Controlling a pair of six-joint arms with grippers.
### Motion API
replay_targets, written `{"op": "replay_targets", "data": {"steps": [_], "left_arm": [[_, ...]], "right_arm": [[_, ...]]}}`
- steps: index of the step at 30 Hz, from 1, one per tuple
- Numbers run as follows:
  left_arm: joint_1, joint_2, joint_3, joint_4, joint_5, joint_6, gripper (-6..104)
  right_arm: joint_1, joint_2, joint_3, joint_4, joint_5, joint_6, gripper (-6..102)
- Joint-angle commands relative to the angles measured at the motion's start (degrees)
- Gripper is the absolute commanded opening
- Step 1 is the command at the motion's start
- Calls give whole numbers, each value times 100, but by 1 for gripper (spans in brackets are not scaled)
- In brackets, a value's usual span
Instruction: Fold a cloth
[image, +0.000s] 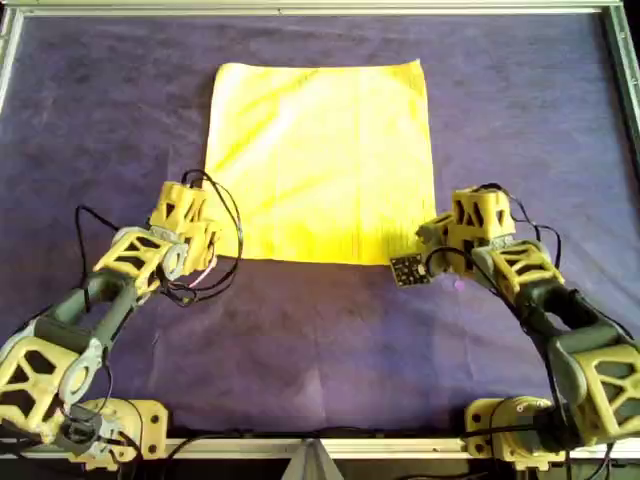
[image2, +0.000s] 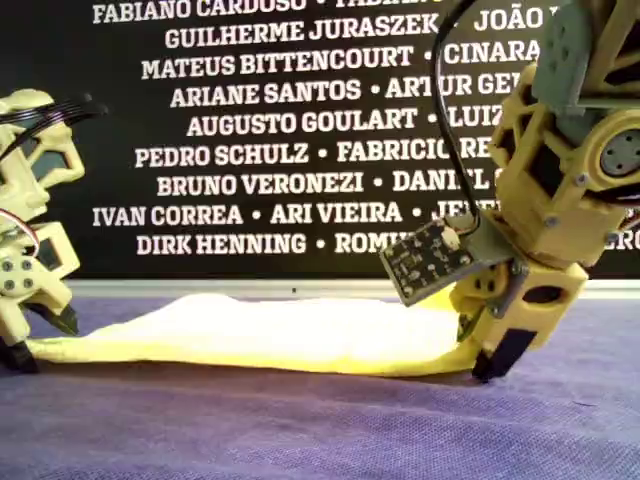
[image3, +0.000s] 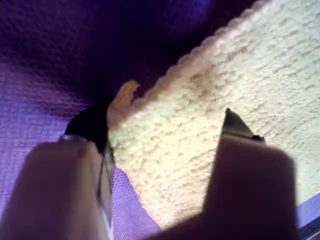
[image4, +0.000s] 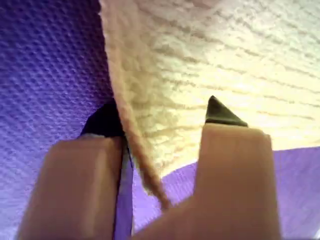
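**Overhead view: two yellow arms poised at a cloth's near corners**

Overhead view shows the bright yellow, thin square fabric cloth (image: 320, 160) lying spread and faintly wrinkled on the large dark purple-blue fabric table covering (image: 110, 110), toward the far side of the metal-framed table (image: 300, 8). The left gripper (image: 200, 243), on its yellow latticed arm trailing black cables, sits at the cloth's near corner on the overhead view's left. The right gripper (image: 432, 240) sits at the near corner on that view's right, a small dark circuit board (image: 408, 268) hanging beside it.

Left wrist view looks along two beige fingers (image3: 70, 185) parted wide, the cloth's corner lying between them, one dark tip on the purple covering beside the hem and the other over the yellow weave. Nothing is pinched there. Right wrist view shows the same stance: fingers (image4: 232, 170) spread apart, straddling the cloth's stitched edge, which rises slightly between them, not clamped.

Exterior view, from table level, shows the cloth lying low with a gentle swell across its middle, and both grippers' black tips down at its ends. Behind stands a black banner (image2: 270, 140) with white capital names, among them "GUILHERME JURASZEK", "MATEUS BITTENCOURT", "ARIANE SANTOS", "AUGUSTO GOULART", "PEDRO SCHULZ", "BRUNO VERONEZI", "IVAN CORREA", "ARI VIEIRA" and "DIRK HENNING"; others are cut off by the frame or the arm.
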Motion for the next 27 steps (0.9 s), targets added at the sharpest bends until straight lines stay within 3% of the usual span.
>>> {"op": "replay_targets", "data": {"steps": [1, 4, 7, 12, 14, 27], "left_arm": [[-53, 114, -290, -70, -35, 26, 72], [-53, 79, -439, -70, -35, 26, 61], [-53, 132, -475, -70, 18, 26, 41], [-114, 141, -527, -70, 62, 18, 4], [-123, 149, -527, -70, 62, 9, -4], [-149, 1986, 325, -53, 70, -70, 0]], "right_arm": [[0, 88, -369, -281, 18, 18, 37], [0, 105, -369, -290, 0, 18, 23], [-53, 167, -369, -290, -62, 18, 10], [-53, 202, -369, -290, -62, 18, 1], [-44, 202, -360, -290, -62, 18, 0], [-26, 1503, 563, -167, -62, 18, 0]]}}
